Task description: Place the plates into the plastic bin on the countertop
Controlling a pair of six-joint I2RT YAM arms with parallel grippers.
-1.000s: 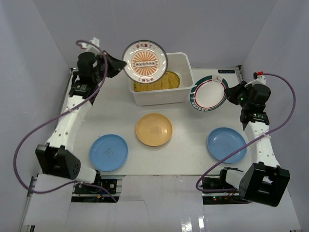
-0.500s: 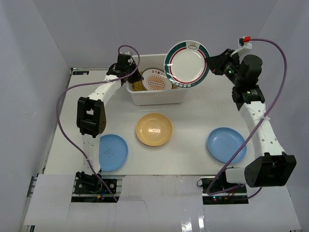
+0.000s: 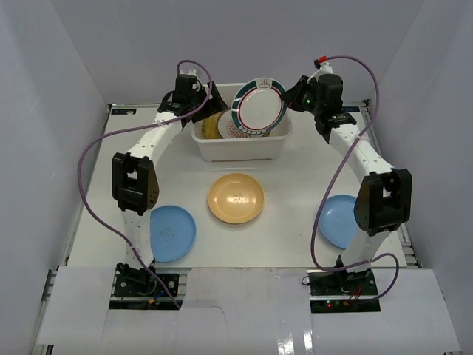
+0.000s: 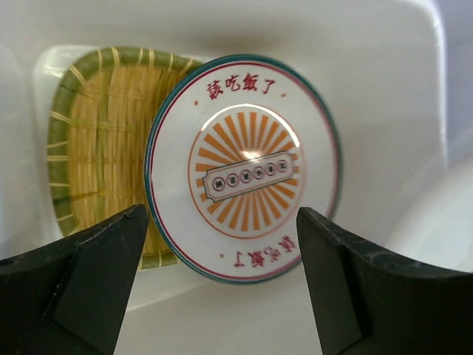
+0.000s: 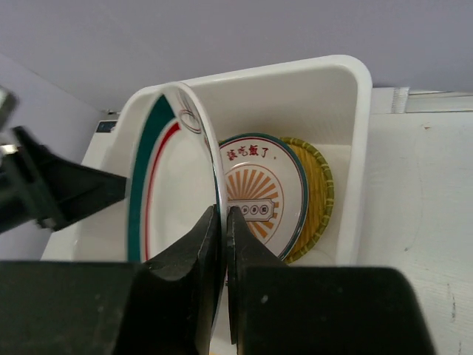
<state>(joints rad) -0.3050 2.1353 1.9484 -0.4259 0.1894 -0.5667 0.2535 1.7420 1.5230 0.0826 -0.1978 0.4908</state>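
Observation:
The white plastic bin (image 3: 244,150) stands at the back of the countertop (image 3: 295,185). Inside it the sunburst plate (image 4: 244,196) lies free, leaning on the yellow woven plate (image 4: 103,148). My left gripper (image 4: 222,274) hangs open just above them, holding nothing. Over the bin's right half my right gripper (image 5: 224,222) is shut on the rim of the green-rimmed plate (image 5: 162,185), which stands on edge (image 3: 259,103). On the countertop lie a yellow-orange plate (image 3: 236,198) and two blue plates, one at the left (image 3: 168,233) and one at the right (image 3: 334,220), partly hidden by the right arm.
Both arms reach over the bin's back corners, their purple cables (image 3: 89,177) looping out to the sides. Grey walls close in the countertop on three sides. The left gripper's dark body (image 5: 66,192) shows beyond the held plate in the right wrist view.
My left gripper has opened and let the sunburst plate go inside the bin. My right arm has carried the green-rimmed plate left over the bin.

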